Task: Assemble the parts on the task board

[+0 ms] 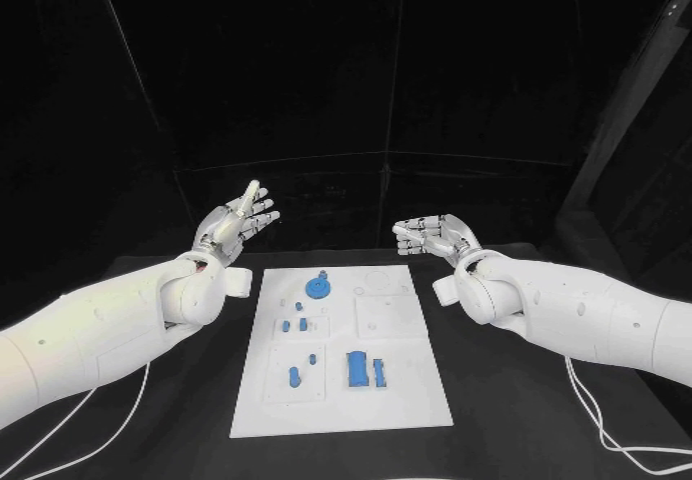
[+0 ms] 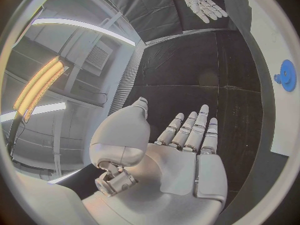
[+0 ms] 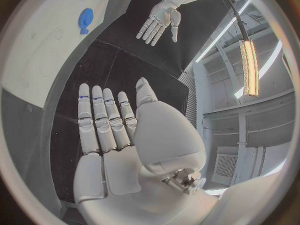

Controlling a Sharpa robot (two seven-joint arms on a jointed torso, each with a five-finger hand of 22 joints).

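A: While both arms hung above the table (image 1: 173,440), the left hand (image 1: 238,222) was raised at the far left of the board (image 1: 411,400), palm flat, fingers spread and straight, nothing in it. The wrist view agreed: open palm, bare.

B: Board and parts?

A: The board lay flat mid-table between the arms. A blue gear (image 1: 320,288) sat near its far edge, left of centre. Small blue pegs (image 1: 294,322) sat below it, one short piece (image 1: 294,377) lower left, a blue block (image 1: 356,368) with a thin bar (image 1: 379,374) just beside it near the middle. The right half looked like pale recesses, too faint to read.

B: Right hand?

A: The right hand (image 1: 433,236) was off the board's far right corner, fingers stretched out side by side, holding nothing. Well apart from every part.

B: Step?

A: Couldn't settle it. Neither hand touched the board. Blue pieces lying or standing in place with both hands lifted fits a pause ahead of a pick, and equally a retreat after seating things. Whether the pieces were seated or loose, too small to tell.

B: Next move needs?

A: Any further pick would call for a hand coming down over the board and a fine pinch, since those pegs were tiny and close together; the neighbours could get knocked.
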